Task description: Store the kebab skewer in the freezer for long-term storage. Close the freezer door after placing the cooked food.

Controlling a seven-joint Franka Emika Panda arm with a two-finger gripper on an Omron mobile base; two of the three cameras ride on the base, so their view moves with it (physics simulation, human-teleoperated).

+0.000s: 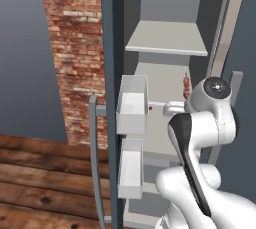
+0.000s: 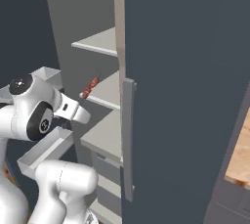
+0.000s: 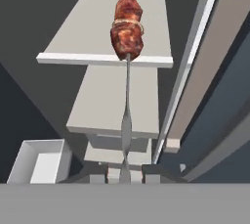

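Hand point(image 3: 125, 176): clamped on the kebab skewer point(image 3: 128, 17)
Progress: skewer above a freezer point(image 1: 165, 38) shelf, unreleased
Left: freezer door point(image 1: 107, 73) stands open

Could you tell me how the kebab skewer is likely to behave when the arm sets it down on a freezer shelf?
The kebab skewer looks stiff: its thin stick runs straight from the tool. It seems top-heavy, since the chunks crowd the far end. Once released it may roll on the flat white shelf.

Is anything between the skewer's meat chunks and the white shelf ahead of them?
Nothing. In the hand view the kebab skewer, gripped at its stick end, points at the freezer's white shelf with bare air between.
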